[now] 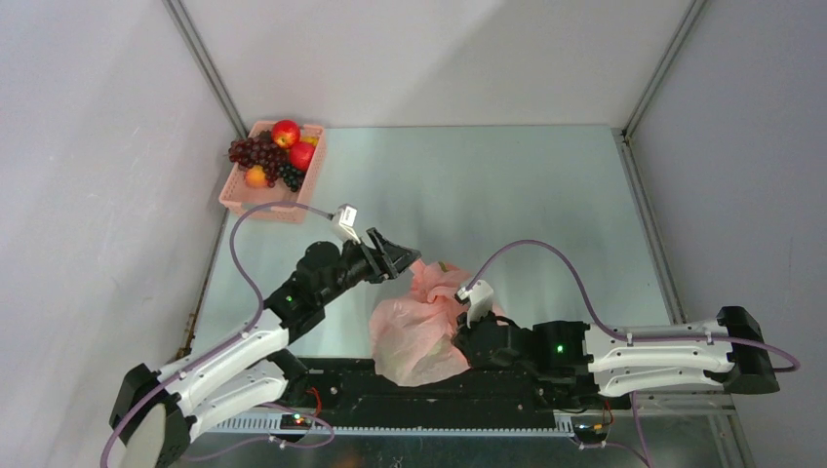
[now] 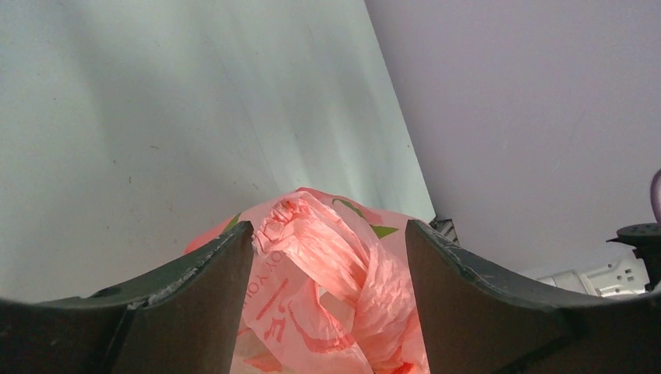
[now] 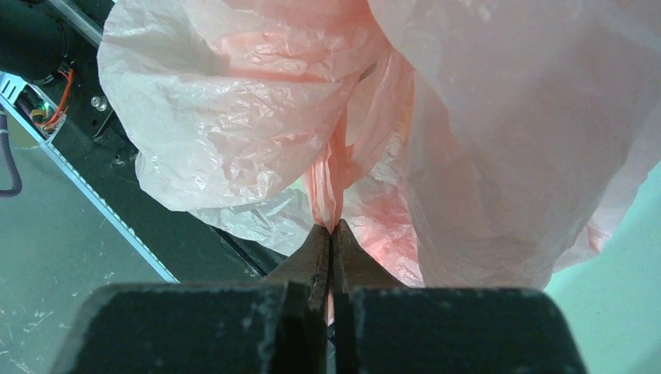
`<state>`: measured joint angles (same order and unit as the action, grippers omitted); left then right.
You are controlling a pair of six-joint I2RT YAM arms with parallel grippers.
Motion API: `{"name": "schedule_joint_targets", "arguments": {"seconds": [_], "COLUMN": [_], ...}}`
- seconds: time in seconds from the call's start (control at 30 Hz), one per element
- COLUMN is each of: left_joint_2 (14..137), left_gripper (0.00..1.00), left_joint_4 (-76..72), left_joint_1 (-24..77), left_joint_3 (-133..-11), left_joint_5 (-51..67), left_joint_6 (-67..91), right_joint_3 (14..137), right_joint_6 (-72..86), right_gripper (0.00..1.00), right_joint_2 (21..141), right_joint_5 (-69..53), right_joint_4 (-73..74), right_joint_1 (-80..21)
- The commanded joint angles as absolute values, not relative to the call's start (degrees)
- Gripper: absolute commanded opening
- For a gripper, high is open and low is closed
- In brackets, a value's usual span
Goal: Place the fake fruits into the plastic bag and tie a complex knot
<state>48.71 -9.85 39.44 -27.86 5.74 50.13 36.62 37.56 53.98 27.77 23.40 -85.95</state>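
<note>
Your right gripper [image 3: 334, 227] is clamped on a fold of the plastic bag [image 1: 419, 327], bottom center of the top view. Your left gripper [image 2: 329, 234] gapes wide around the bag's twisted top. The fake fruits [image 1: 278, 151] sit in the basket [image 1: 261, 208], upper left.

I see a pale green table [image 1: 527, 195] walled on three sides; at about ten o'clock, in the far left corner, a pink lattice basket [image 1: 232, 185] sits on it; near six o'clock the plastic bag [image 1: 414, 331] rests crumpled, its near side against the black base rail [image 1: 439, 395].
</note>
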Motion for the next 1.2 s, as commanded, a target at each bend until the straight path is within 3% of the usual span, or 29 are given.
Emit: {"name": "schedule_joint_targets", "arguments": {"seconds": [0.0,0.1,0.23,0.3,0.33,0.4,0.47,0.83,1.0,1.17], "left_joint_2": [50.5,52.0,53.8,54.6,55.0,55.4,55.8,65.0,68.0,74.2], "left_gripper": [0.76,0.74,0.6,0.45,0.29,0.08,0.01,0.0,0.0,0.0], "left_joint_4": [-14.0,-14.7,-16.2,-16.6,-16.5,-15.1,-12.8,-0.9,-3.1,-8.7], "left_joint_1": [40.7,41.5,43.2,43.6,43.6,43.6,43.6,38.2,33.1,28.0], "left_joint_3": [-27.4,-27.4,-27.5,-27.8,-28.2,-29.9,-32.8,-64.2,-66.5,-64.1], "left_joint_5": [2.2,0.9,0.3,-0.6,-1.2,-3.0,-5.6,-10.0,-10.2,-6.0], "left_joint_6": [53.2,54.0,54.6,54.4,53.9,52.3,49.4,32.5,32.1,32.0], "right_joint_3": [36.6,36.6,36.6,36.6,36.6,36.6,37.0,47.6,43.7,31.0], "right_joint_6": [38.2,38.2,38.2,38.0,38.0,37.8,37.7,38.0,40.9,45.5], "right_gripper": [0.0,0.0,0.0,0.0,0.0,0.0,0.0,0.0,0.0,0.0], "right_joint_2": [53.7,54.1,54.4,54.5,54.4,54.1,53.4,49.8,49.2,48.5], "right_joint_5": [28.2,28.0,28.0,28.0,28.1,28.4,29.1,36.6,32.7,24.0], "right_joint_4": [20.1,19.9,19.4,19.2,19.0,19.0,19.7,35.6,36.7,30.0], "right_joint_1": [-85.8,-85.8,-85.7,-85.8,-85.8,-85.7,-85.7,-84.5,-79.9,-74.6]}}
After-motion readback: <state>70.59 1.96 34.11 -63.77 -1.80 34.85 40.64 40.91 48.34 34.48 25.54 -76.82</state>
